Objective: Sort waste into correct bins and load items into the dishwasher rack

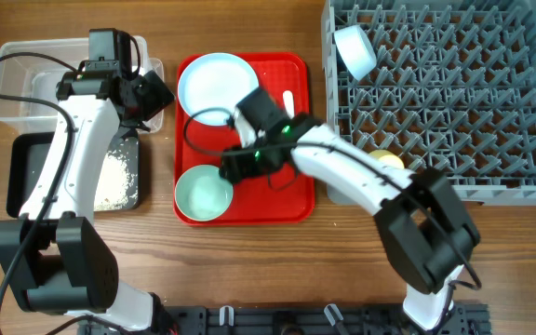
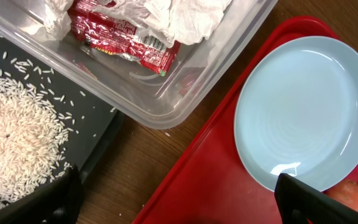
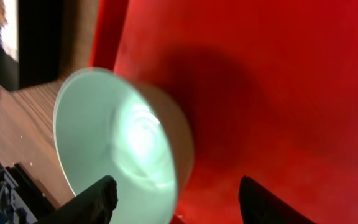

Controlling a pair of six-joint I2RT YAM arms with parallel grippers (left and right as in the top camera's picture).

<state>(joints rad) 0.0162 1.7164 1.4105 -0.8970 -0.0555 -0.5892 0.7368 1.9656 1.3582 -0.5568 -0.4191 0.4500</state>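
The pale green bowl (image 1: 203, 194) stands at the red tray's front left. My right gripper (image 1: 235, 164) is open, and its fingers (image 3: 176, 202) straddle the wall of this bowl (image 3: 123, 143). My left gripper (image 1: 149, 93) is open and empty (image 2: 182, 205) over the gap between the clear tub (image 1: 26, 79) and the red tray. The pale blue plate (image 1: 217, 84) (image 2: 303, 112) lies on the tray with the white spoon (image 1: 288, 100) beside it. The tub holds crumpled white-and-red paper (image 2: 135, 31). Rice (image 2: 17, 137) lies in the black tray (image 1: 26, 154). An orange carrot (image 2: 348, 191) peeks out beside the plate.
The grey dishwasher rack (image 1: 445, 93) fills the right side and holds the pale blue bowl (image 1: 354, 51) and the yellow cup (image 1: 386, 160). The flat red tray (image 1: 287, 200) (image 3: 278, 93) lies in the middle. Cables trail from both arms over the table.
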